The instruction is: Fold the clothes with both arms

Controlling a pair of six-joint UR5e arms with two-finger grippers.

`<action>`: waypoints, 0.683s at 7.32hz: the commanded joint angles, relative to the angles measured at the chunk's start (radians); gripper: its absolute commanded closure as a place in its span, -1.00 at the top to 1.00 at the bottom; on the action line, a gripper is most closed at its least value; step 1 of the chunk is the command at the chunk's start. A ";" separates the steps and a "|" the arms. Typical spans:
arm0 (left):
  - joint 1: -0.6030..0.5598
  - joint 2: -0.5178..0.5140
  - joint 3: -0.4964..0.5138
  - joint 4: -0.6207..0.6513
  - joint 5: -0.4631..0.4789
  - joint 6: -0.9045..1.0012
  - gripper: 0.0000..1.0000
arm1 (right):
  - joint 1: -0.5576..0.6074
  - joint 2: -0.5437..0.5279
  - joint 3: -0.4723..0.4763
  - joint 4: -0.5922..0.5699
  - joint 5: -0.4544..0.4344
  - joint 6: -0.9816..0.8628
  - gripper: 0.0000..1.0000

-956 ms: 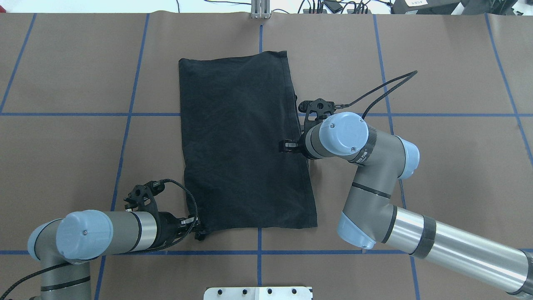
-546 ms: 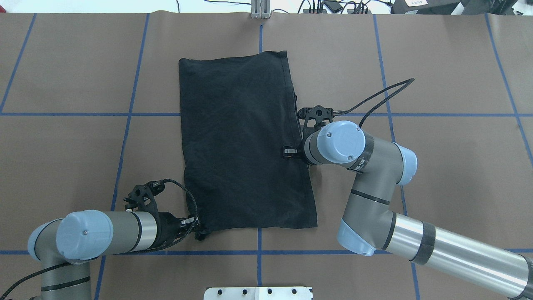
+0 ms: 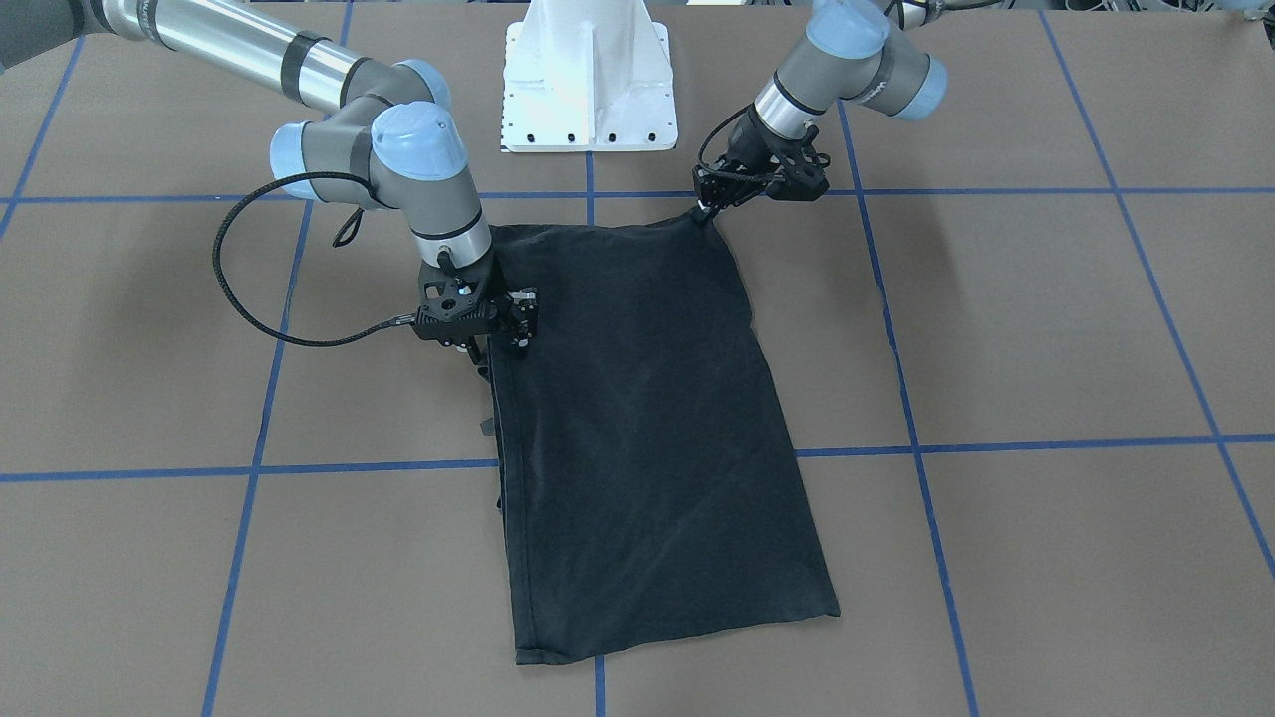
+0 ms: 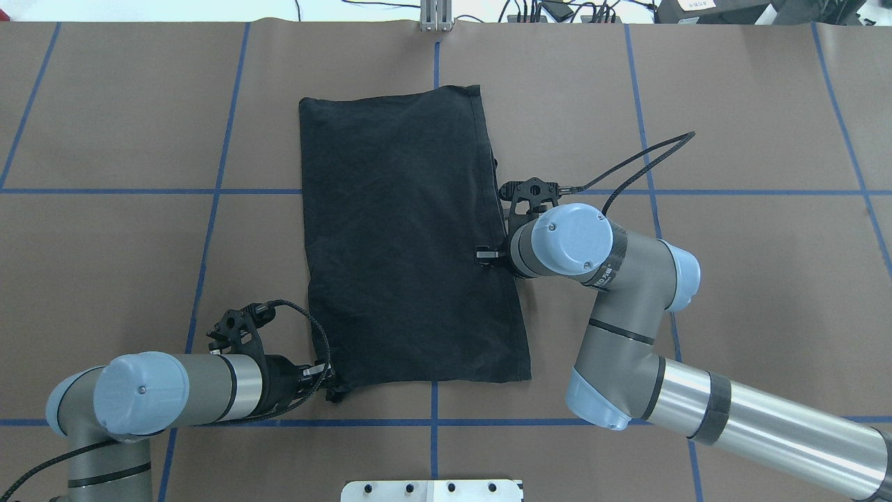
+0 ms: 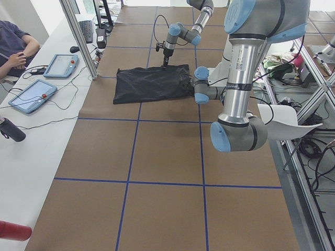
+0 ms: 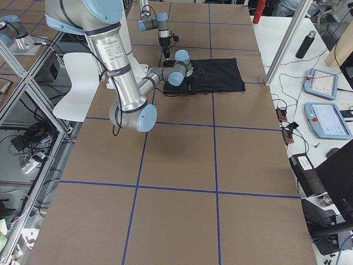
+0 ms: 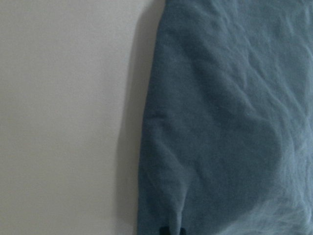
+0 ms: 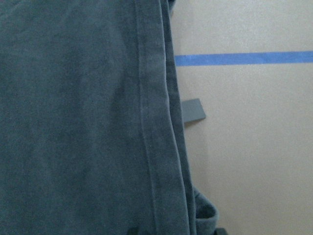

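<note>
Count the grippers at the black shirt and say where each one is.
2. The left gripper pinches the black shirt's near corner on the robot's left; the right gripper sits midway along its right edge, jaws apart. No others in view.

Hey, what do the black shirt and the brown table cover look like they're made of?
Shirt: likely a soft cotton-type knit, matte; it creases finely and has a stitched hem. Table cover: looks like brown paper or thin matte sheet, smooth and flat, marked with blue lines; which one, the views leave open.
</note>
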 commanded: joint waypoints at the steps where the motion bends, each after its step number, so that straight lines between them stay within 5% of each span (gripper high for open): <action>1: 0.001 0.000 0.000 0.000 0.000 0.000 -1.00 | 0.001 -0.002 0.004 0.000 0.001 0.000 -0.71; 2: 0.001 0.000 0.000 0.000 0.000 0.000 -1.00 | 0.001 -0.002 0.005 0.000 0.001 0.000 -1.00; 5: 0.001 0.000 -0.001 0.000 -0.002 0.003 -1.00 | -0.002 -0.035 0.074 0.000 0.009 0.000 -1.00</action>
